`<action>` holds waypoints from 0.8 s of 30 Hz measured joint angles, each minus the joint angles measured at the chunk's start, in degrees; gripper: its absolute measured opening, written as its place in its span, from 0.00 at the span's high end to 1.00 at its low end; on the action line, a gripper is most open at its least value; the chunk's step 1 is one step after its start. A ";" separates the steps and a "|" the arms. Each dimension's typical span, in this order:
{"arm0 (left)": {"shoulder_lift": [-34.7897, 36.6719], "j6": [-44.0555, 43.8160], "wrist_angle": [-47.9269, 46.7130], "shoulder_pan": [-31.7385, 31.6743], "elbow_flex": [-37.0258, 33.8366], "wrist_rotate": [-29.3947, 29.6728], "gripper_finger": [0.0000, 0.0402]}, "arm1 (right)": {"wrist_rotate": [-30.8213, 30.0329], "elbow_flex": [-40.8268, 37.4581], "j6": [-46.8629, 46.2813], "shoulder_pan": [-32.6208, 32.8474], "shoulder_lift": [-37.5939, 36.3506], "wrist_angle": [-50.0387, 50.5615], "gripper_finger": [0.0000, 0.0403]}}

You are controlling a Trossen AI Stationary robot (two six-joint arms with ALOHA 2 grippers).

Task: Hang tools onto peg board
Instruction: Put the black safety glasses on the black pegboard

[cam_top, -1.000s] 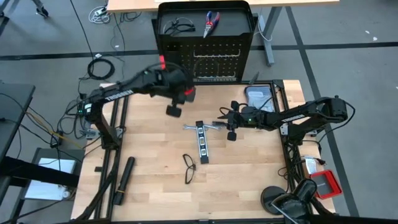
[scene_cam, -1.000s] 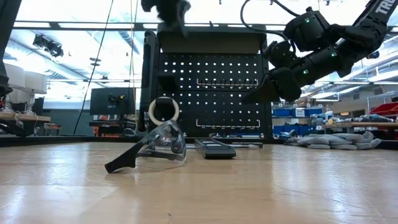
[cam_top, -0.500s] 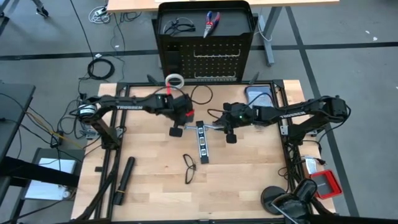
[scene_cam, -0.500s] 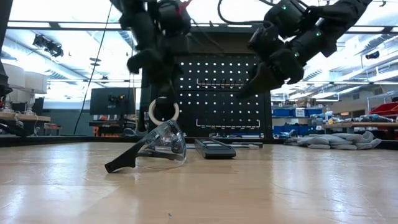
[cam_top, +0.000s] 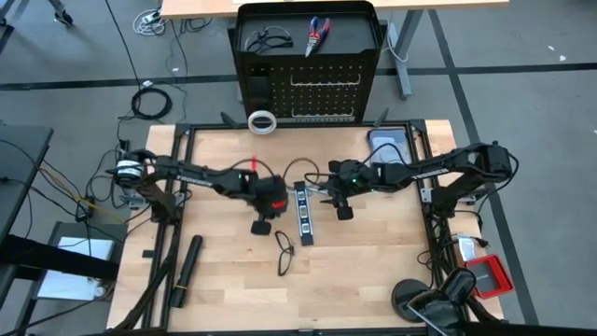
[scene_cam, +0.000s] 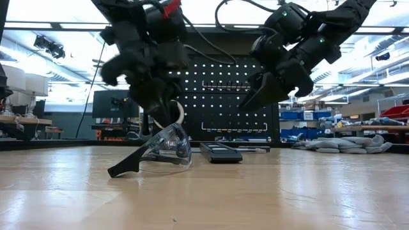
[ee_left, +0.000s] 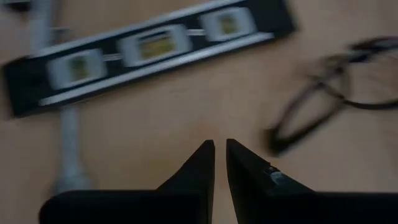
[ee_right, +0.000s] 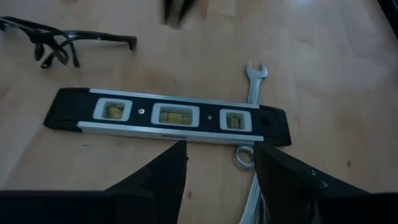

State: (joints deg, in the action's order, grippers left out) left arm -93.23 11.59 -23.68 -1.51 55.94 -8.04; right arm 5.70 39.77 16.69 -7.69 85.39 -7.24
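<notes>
Two pincers over tools on the tabletop
Right pincer (ee_right: 217, 163), fingers apart, hovers just above the level (ee_right: 166, 117), its long axis crosswise; wrench (ee_right: 251, 127) lies under it. Left pincer (ee_left: 220, 160), fingers nearly together and empty, hangs beside the glasses (ee_left: 329, 106)

Looks like an industrial lab or workshop: grey concrete floor (cam_top: 522, 93), loose cables (cam_top: 149, 98), ceiling strip lights (scene_cam: 57, 25), a monitor (scene_cam: 115, 105) and far blue storage bins (scene_cam: 300, 115) behind the wooden table (cam_top: 373, 271).
</notes>
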 joint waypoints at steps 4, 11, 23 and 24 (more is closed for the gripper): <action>0.00 -0.28 0.47 4.96 -0.04 -0.67 0.89 | -0.14 0.02 -0.20 -0.61 1.93 -0.88 0.52; -0.02 -7.12 1.14 10.34 -0.02 6.51 0.85 | -0.31 0.02 -0.22 -0.53 2.22 -0.43 0.52; -0.07 -7.53 6.85 11.97 -3.63 12.85 0.47 | -1.38 0.02 0.00 1.19 1.59 -3.48 0.52; -0.07 -7.31 8.56 11.99 -4.53 12.84 0.44 | -1.38 0.02 0.00 1.46 1.59 -3.44 0.52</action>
State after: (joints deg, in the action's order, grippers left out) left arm -93.30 4.29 -15.12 10.48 51.41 4.80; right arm 4.32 39.79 16.69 -6.22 86.98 -10.67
